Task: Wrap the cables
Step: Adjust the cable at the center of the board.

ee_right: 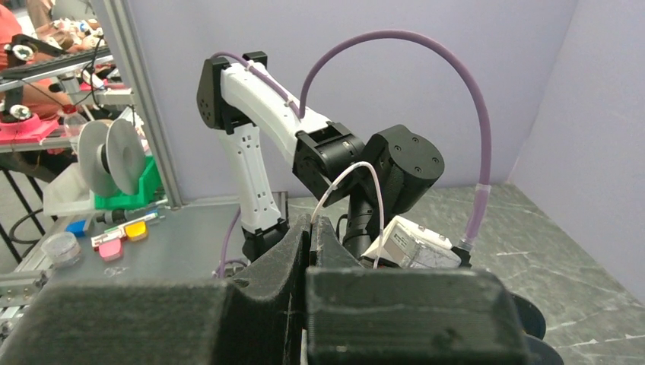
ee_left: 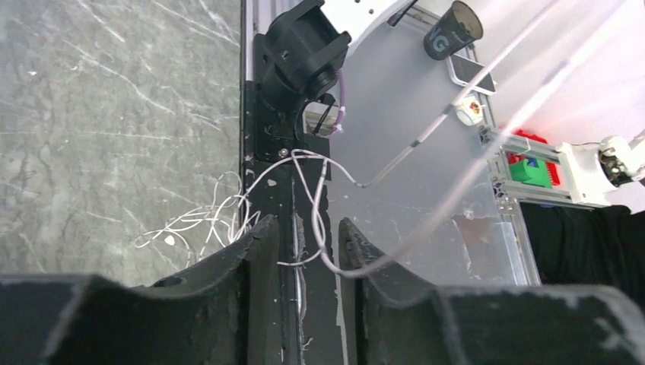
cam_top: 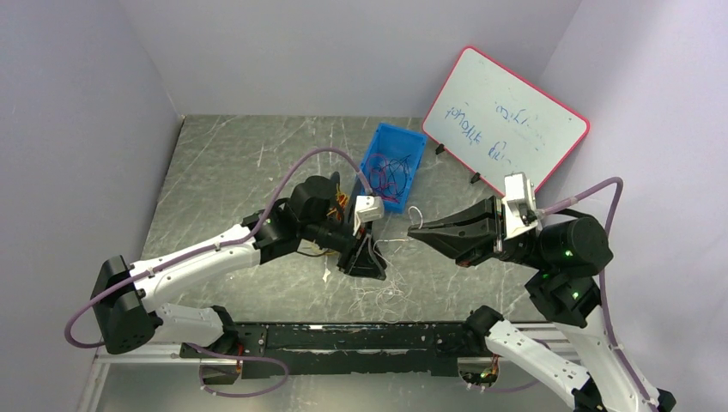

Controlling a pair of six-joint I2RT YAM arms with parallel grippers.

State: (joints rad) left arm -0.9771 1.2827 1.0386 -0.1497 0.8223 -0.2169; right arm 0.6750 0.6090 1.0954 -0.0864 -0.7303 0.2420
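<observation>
Lavender walls close in a grey, scratched table (cam_top: 223,172). A blue bin (cam_top: 418,146) sits near the middle of its far side, and a red-edged whiteboard (cam_top: 515,129) at its far right. The writing on the whiteboard is upside down from above.

The cables (cam_top: 391,176) in the bin are a red and blue tangle, too fine to count. A few yellow-orange strands (cam_top: 342,202) show beside the left wrist, and the arm hides where they end. Loose white strands (cam_top: 378,296) lie scattered on the table just ahead of the black rail (cam_top: 343,339). From above they are hair-thin and hard to follow.

The left arm reaches in from the left with its elbow bent. The left gripper (cam_top: 365,262) is tipped down over the table between the bin and the loose strands. From above, its black fingers show, slightly apart. The left wrist view shows the left gripper (ee_left: 304,232) with its fingers a narrow gap apart. A white strand (ee_left: 318,228) loops through that gap, and I cannot tell whether it touches either pad.

The right arm rises from the near right corner. The right gripper (cam_top: 414,230) is level above the table and points left, its tip near the left gripper. In the right wrist view, the right gripper (ee_right: 310,224) has its foam fingers pressed together, pinching a white cable (ee_right: 351,170) at the tips. This cable arches up and drops behind the right-hand finger, where its far end is hidden. A purple hose (ee_right: 426,46) curves over the left arm beyond it.
</observation>
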